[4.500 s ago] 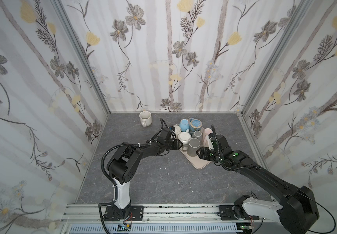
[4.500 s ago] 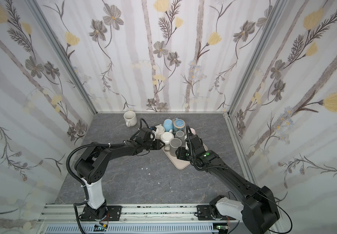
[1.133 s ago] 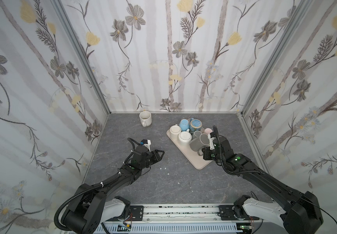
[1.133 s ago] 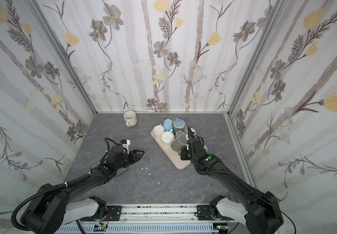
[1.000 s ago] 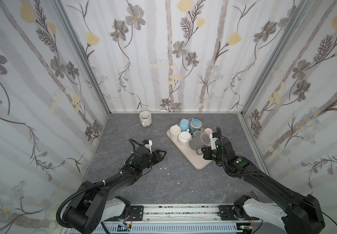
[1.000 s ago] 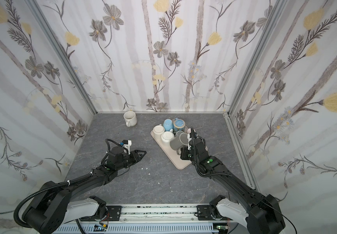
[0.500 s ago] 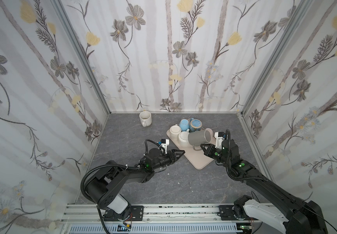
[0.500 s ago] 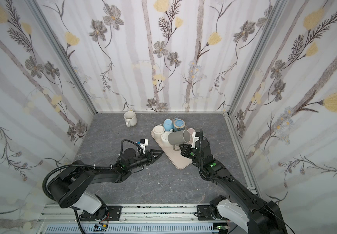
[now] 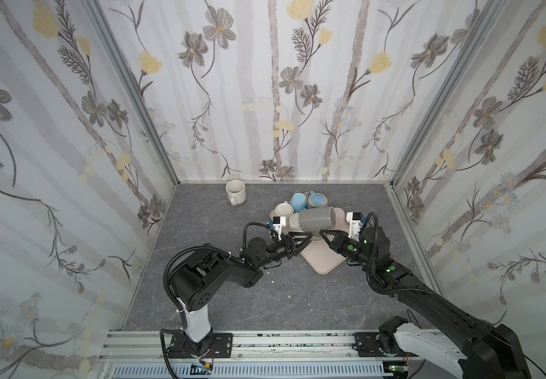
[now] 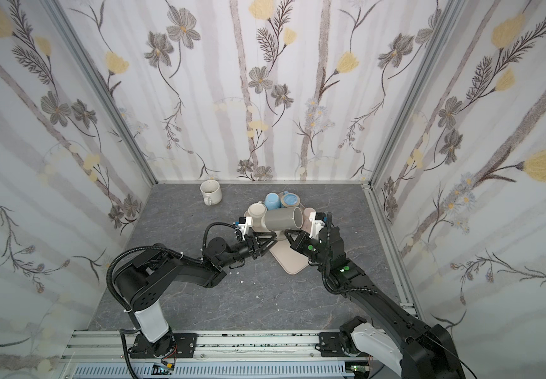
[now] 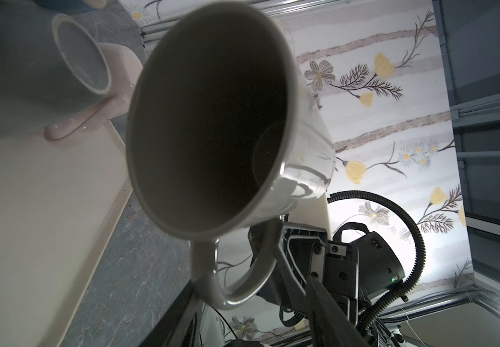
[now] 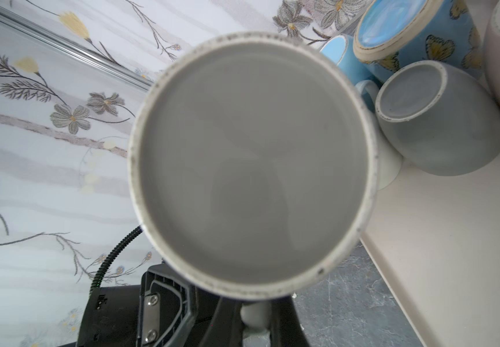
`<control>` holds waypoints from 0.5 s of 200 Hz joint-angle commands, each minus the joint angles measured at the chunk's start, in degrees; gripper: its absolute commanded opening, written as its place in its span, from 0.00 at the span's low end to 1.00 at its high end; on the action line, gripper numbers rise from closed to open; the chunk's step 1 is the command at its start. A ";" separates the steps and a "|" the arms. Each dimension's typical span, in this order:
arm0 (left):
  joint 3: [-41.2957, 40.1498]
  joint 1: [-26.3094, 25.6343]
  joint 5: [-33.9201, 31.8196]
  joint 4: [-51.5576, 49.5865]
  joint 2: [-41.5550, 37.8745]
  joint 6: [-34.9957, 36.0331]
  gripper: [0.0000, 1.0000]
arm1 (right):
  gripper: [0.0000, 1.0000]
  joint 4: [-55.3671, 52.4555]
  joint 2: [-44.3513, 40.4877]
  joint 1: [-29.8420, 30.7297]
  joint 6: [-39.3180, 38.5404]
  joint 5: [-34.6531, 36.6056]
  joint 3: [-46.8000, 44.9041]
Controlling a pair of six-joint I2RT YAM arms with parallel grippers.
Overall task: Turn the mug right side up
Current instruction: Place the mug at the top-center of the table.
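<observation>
- The grey glazed ceramic mug [image 9: 314, 219], cylindrical with a loop handle, is held on its side in the air just above both pincers.
- The right pincer [image 9: 323, 233] is clamped on the handle, and the flat, speckle-rimmed base is turned toward it.
- The left pincer [image 9: 304, 237] is spread apart below the mouth end; contact cannot be determined.
- Beyond the pincers, a cluster of glossy blue, white and pink mugs [image 9: 298, 200] is crowded on the smooth beige tray [image 9: 325, 262].
</observation>
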 commanded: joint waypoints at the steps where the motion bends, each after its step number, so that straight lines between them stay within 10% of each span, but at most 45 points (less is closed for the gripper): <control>1: 1.40 0.51 2.03 5.83 1.20 -2.82 0.52 | 0.00 10.95 0.00 0.16 2.56 -3.66 -0.37; 40: 3.57 1.04 3.76 8.10 2.88 -5.30 0.39 | 0.00 12.85 2.12 0.16 2.78 -6.78 -0.55; 78: 3.06 1.73 4.34 7.47 1.29 -4.89 0.00 | 0.00 12.69 2.80 0.16 2.69 -6.97 -0.50; 100: 2.21 2.49 4.72 7.20 0.05 -4.50 0.00 | 0.01 11.11 2.85 0.07 1.92 -6.76 -0.06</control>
